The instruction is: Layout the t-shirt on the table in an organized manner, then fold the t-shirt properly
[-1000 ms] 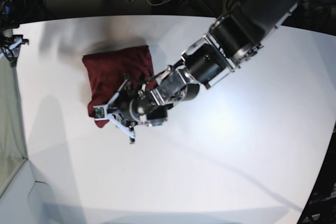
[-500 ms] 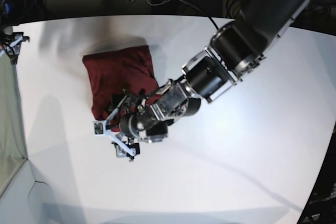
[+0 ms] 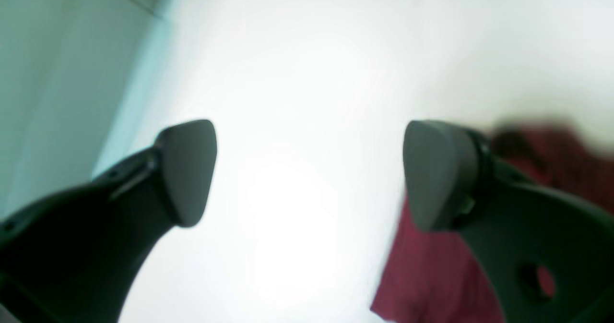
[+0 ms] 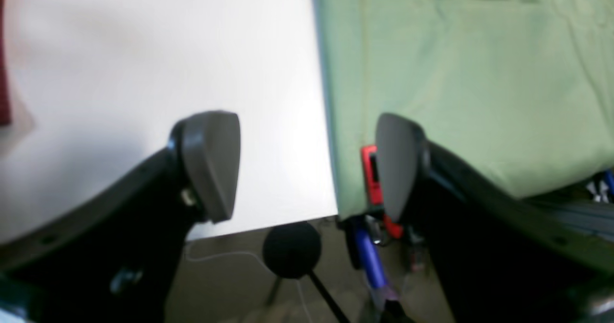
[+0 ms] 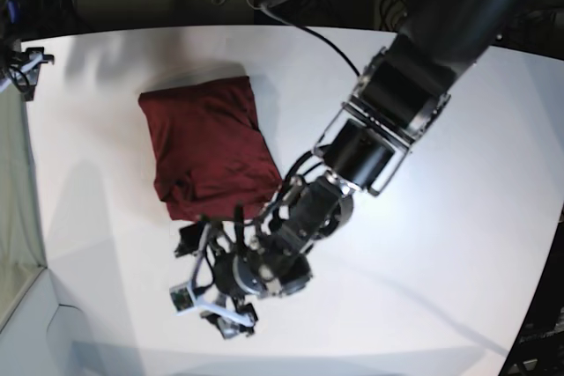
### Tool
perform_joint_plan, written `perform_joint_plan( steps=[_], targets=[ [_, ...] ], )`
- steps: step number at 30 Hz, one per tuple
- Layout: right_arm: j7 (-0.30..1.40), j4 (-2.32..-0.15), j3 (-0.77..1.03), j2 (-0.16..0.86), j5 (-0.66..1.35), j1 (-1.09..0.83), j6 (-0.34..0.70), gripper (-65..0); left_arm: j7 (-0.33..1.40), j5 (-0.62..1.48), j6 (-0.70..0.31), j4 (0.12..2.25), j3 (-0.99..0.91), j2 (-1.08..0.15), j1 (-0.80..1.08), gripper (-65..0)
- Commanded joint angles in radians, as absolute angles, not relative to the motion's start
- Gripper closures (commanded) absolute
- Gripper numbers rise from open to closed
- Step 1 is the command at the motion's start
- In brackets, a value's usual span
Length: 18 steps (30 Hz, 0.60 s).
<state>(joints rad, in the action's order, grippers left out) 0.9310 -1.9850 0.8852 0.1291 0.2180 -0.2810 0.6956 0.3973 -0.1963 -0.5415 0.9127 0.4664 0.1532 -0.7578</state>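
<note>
Maroon t-shirt [image 5: 208, 149] lies folded, released; left claw [image 5: 208, 301] has spread and backed off it.

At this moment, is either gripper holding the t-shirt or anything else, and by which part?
Nothing is held. The left gripper is open over bare table, clear of the folded t-shirt. The right gripper is open and empty at the table's edge.
</note>
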Motion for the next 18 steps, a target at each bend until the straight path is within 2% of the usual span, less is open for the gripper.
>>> perform_joint_plan(
  steps=[1,5,7,9,13,18],
  targets=[
    [0.908,-2.012,0.878,0.136,0.226,-0.278,0.698,-44.6,0.418,-0.194,-0.529,0.986,0.398,0.151,-0.779,-59.0],
    [0.908,-2.017,0.839,0.117,0.222,-0.282,0.698,-44.6,0.576,-0.186,-0.538,1.202,0.183,0.058,-0.676,-58.3],
    [0.908,-2.017,0.812,0.093,0.222,-0.283,0.698,-44.6,0.638,-0.193,-0.539,1.314,0.104,-0.002,-0.601,-54.2],
    [0.908,-2.017,0.782,0.064,0.222,-0.292,0.698,-44.5,0.687,-0.193,-0.539,1.425,0.039,-0.073,-0.513,-47.1],
    [0.906,-2.02,0.665,0.012,0.223,-0.298,0.698,-42.3,0.746,-0.186,-0.539,1.603,-0.054,-0.197,-0.344,-29.1],
    [0.906,-2.023,0.486,-0.047,0.226,-0.328,0.698,-33.5,0.819,-0.193,-0.539,1.842,-0.186,-0.252,-0.111,-11.4]
  ],
)
